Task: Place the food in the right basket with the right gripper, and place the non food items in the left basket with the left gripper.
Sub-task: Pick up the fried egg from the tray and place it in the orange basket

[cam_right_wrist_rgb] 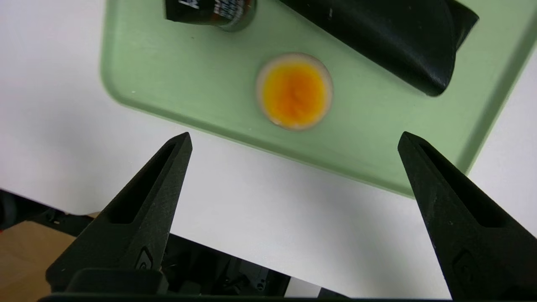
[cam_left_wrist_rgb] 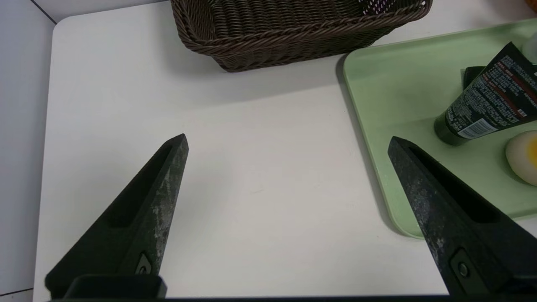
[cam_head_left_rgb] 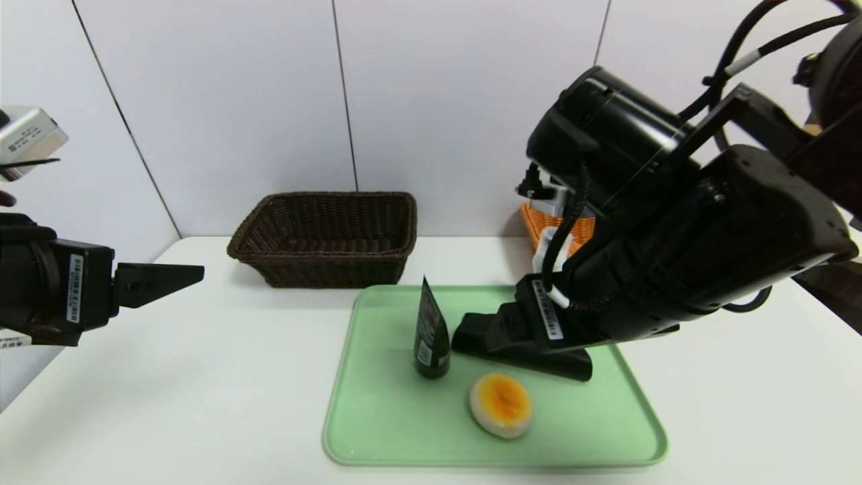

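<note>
With bun (cam_head_left_rgb: 501, 405) on tray (cam_head_left_rgb: 394, 431), lower centre of head view, and tube (cam_head_left_rgb: 432, 337) beside it, sorting apparently at outset; right claw (cam_right_wrist_rgb: 295, 133) and left claw (cam_left_wrist_rgb: 288, 137) wide, gripping nothing.

The right arm (cam_head_left_rgb: 640, 222) covers most of the orange basket (cam_head_left_rgb: 539, 222) (only its left part peeks out).
</note>
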You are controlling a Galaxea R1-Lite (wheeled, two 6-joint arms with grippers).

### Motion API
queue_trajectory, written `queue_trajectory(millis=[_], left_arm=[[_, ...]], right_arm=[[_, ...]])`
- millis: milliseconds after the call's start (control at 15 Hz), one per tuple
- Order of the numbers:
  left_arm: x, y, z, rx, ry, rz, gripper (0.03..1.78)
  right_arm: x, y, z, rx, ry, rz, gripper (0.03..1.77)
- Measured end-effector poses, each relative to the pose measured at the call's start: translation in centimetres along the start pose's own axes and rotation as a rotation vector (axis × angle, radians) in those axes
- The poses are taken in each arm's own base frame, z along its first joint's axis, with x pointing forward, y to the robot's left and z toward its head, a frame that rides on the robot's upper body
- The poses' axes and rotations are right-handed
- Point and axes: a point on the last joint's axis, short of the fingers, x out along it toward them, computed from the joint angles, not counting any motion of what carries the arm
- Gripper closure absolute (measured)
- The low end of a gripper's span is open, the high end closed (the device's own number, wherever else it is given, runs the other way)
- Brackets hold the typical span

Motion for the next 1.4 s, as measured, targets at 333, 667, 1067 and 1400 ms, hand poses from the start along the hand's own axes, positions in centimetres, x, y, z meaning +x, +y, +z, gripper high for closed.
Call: queue_trajectory(millis=[333, 667, 1067, 1400], left_arm=[[-0.3, -0.6, -0.5, 0.019, 0.004, -0.031, 0.12], [0.2, -0.7, -1.4, 0.021, 0.041, -0.029, 0.12], [2.0, -0.8, -1.5, -0.001, -0.025, 0.035, 0.12], [3.0, -1.3, -2.0, 0.01, -0.038, 0.019, 0.12]], right_arm=[[4.2, 1.3, 0.1, 0.009, 0.1, -0.099, 0.1], [8.0, 2.0, 0.2, -0.001, 0.15, -0.175, 0.1], [11.0, 2.6, 0.2, 0.011, 0.2, -0.205, 0.1], [12.1, 2.8, 0.2, 0.024, 0.219, -0.217, 0.1]])
